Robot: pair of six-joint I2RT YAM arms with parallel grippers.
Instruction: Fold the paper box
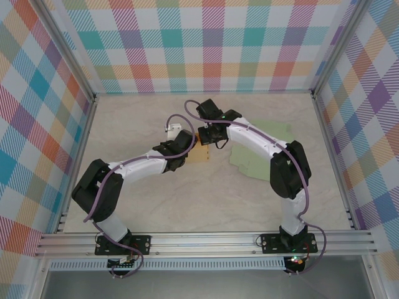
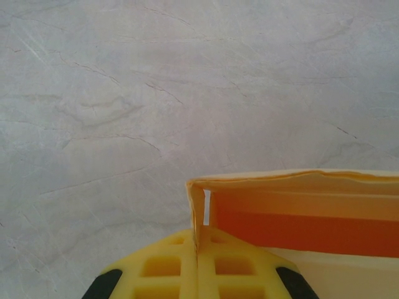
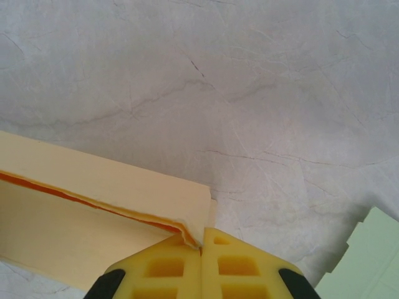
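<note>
The paper box (image 1: 201,153) lies at the middle of the table, pale yellow outside and orange inside, mostly hidden under the two wrists. My left gripper (image 1: 187,144) reaches it from the left. In the left wrist view the left gripper (image 2: 197,240) is shut on the upright end wall of the paper box (image 2: 299,218), at its corner. My right gripper (image 1: 209,134) comes in from the right. Its yellow fingers are pressed together in the right wrist view, where the right gripper (image 3: 201,240) pinches the folded corner of the paper box (image 3: 93,180).
A flat pale green paper sheet (image 1: 249,159) lies right of the box, under the right arm; its notched edge (image 3: 368,255) is seen at the lower right. The marble-patterned tabletop (image 1: 143,205) is fenced by checked walls and metal rails.
</note>
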